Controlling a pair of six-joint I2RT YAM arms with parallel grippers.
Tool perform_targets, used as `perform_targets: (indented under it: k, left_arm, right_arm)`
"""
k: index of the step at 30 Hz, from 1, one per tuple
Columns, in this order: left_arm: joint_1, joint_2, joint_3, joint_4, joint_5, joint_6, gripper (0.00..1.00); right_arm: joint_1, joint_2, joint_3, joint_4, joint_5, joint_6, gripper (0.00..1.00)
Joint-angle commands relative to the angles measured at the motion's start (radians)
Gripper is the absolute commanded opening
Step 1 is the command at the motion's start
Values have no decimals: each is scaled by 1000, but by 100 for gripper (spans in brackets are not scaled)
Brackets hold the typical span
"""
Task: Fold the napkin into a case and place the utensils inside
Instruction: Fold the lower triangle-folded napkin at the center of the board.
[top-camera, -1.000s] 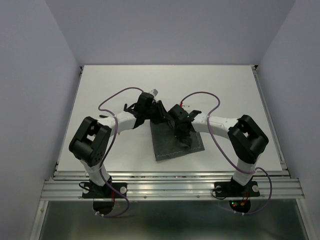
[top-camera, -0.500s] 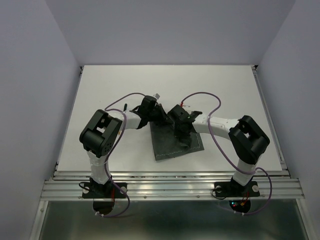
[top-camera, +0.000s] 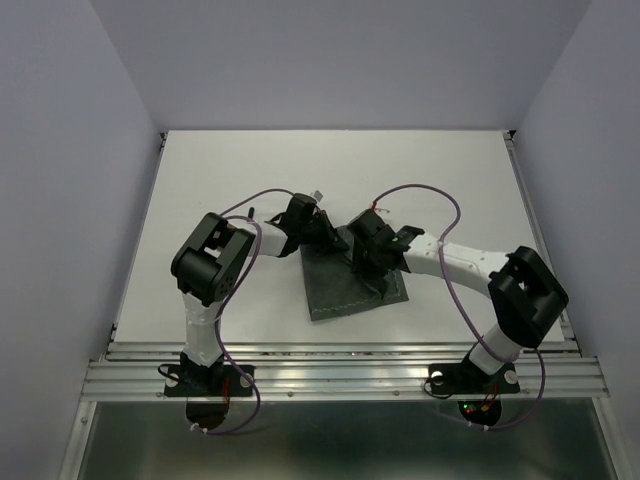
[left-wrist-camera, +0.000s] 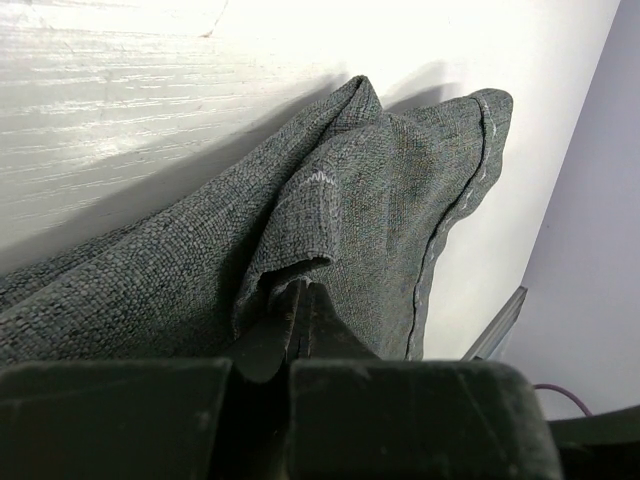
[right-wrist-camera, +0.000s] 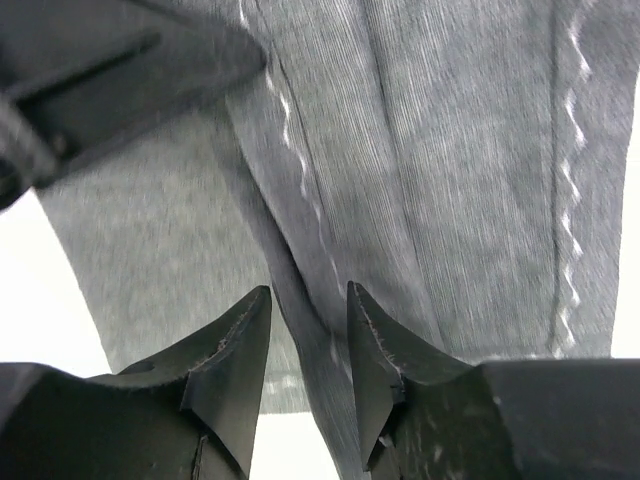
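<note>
- Napkin (left-wrist-camera: 390, 190): dark grey-green all over, a coarse woven texture filling the space just ahead of the left gripper (left-wrist-camera: 303, 300).
- A thin pale stitched line follows the napkin's hem, off to the right of the left fingers.
- Over on the right wrist view, the same light stitching shows as a fine zigzag, one line just beyond the right gripper (right-wrist-camera: 307, 290) and another far out to its right.
- Both pairs of fingers: matte black, with greyish scuffed edges on the right ones.
- Table (top-camera: 200, 170): white, with faint brushed streaks beyond the left fingertips.
- Arms (top-camera: 470, 262): white links, black joints.
- Cables (top-camera: 415, 188): purple.
- Walls (top-camera: 60, 150): pale lavender.
</note>
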Motion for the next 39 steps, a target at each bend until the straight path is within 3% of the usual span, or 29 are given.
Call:
perform_targets:
  k: [1,6,9,12,17,22,27,29,34,39]
  left_arm:
    - [1,15,21,-25,0,33,0]
    - [1,15,24,-39,0,46,0]
    - [1,14,25,-40,3,52,0]
    - [1,9,24,-43,3,59,0]
    - [1,6,16,-49,9,69,0]
    - [1,6,13,-51,16,73,0]
    - [1,4,16,-51,20,75,0]
    - [1,4,16,-52,20,75,0]
    - [1,8,19,-52,22,73,0]
    - [1,11,19,-51,26,73,0]
  right_arm:
    - [10,-92,-49,57,-96,-24,42]
    - [10,-153,-113,103,-254,-71,42]
    - [10,-169,-127,87,-267,-83,41]
    - [10,-198,-138,74,-231,-75,41]
    - [-1,-317,-179,60,-9,7,41]
    - [-119,-448,-271,60,57,104,41]
    - [-176,-400,-310,68,-47,60,43]
    - [-176,-371,-319,99,-121,25,48]
    - [-176,-368,-327,114,-153,-66,50]
    - [-176,-333,-314,119,-170,-86,37]
